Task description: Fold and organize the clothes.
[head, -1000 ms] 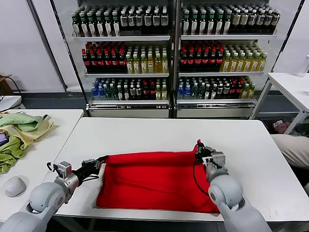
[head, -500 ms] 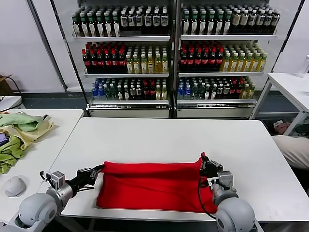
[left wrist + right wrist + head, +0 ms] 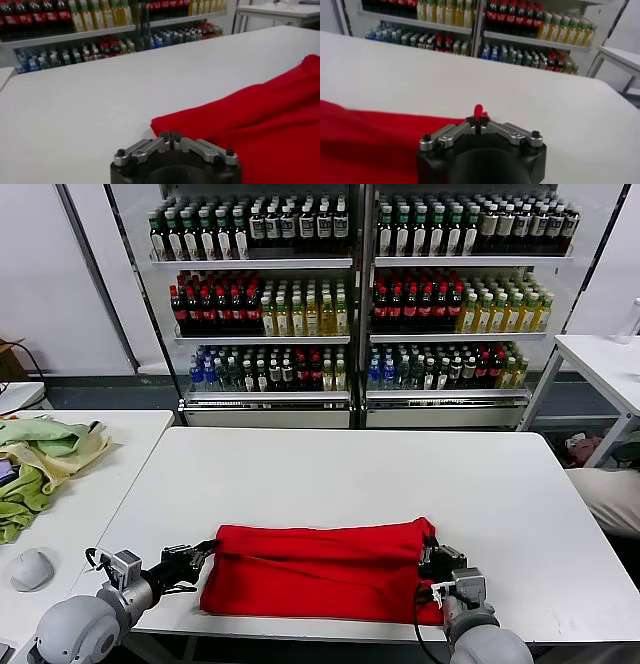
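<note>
The plain red T-shirt (image 3: 315, 569) bears no legible writing or print.

A red T-shirt (image 3: 315, 569) lies doubled over near the front edge of the white table (image 3: 340, 469). The left gripper (image 3: 205, 549) pinches its left corner, the right gripper (image 3: 431, 552) its right corner (both clamped tight). Drink shelves (image 3: 360, 294) stand behind.

Both end effectors (left (image 3: 205, 548), right (image 3: 428, 546)) clamped, arms low.
</note>
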`<state>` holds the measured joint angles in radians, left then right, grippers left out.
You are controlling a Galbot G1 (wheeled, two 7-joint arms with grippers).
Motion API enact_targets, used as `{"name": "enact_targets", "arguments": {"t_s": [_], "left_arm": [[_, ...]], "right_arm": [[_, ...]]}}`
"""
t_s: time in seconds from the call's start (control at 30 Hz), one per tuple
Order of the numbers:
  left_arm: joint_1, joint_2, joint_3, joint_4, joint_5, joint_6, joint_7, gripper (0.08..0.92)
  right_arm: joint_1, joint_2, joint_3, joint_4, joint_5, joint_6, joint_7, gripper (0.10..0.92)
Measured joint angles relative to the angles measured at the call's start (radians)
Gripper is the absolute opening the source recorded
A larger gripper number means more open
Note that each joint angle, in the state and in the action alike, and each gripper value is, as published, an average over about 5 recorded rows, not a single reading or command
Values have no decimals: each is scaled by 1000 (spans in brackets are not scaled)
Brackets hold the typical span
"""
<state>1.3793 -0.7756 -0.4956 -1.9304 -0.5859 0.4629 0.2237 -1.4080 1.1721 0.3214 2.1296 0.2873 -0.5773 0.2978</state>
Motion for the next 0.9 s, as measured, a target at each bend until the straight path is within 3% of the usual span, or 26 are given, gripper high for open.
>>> {"name": "enact_targets", "arguments": {"t_s": [0.17, 0.53, 0.77, 0.9], "left_arm": [[10, -4, -7, -10, 31, 26, -2, 106], [41, -30, -30, -67, 65, 46, -51, 407], [45, -68, -5, -126, 35, 1, -227, 606], [55, -105, 31, -146, 4, -32, -362, 726]], "right_arm": [[-21, 0, 0, -1, -6, 0, -1, 227], [-64, -2, 45, 60, -23, 5, -16, 538], [-101, 11, 78, 126, -30, 10, -20, 744], [-110, 18, 81, 149, -35, 14, -23, 813]]}}
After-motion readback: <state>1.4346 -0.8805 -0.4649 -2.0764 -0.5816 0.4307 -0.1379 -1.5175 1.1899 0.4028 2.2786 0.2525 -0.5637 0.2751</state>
